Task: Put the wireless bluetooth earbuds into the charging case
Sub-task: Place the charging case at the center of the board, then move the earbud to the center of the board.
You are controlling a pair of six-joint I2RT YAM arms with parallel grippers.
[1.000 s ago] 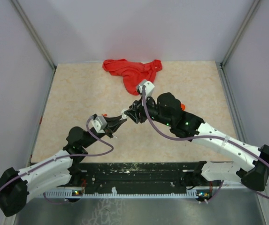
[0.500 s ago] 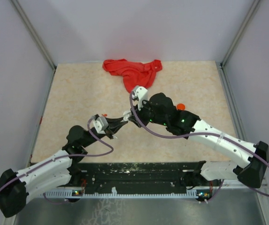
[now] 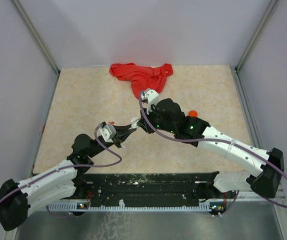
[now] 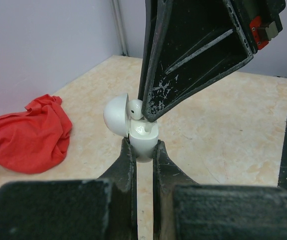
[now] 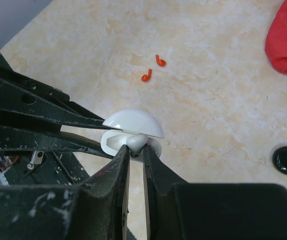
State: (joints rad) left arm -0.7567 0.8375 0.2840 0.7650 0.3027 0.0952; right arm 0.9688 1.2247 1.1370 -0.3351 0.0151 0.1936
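- While my left gripper (image 4: 143,147) clamps the open white charging case (image 4: 144,136) mid-frame, lid (image 4: 115,114) tipped left, I'm on the insertion step.
- Right gripper (image 5: 135,151) is pinched on a white earbud (image 5: 135,142), right at the case's socket.
- Next: press straight down till seated, then release; tilt could jam it.
- Red earbuds (image 5: 152,69) lie loose, upper centre.

I'm working in a lab test cell: plain grey panels (image 3: 148,30) and metal corner posts (image 3: 35,35) enclose the beige marbled table (image 3: 83,100) on three sides.
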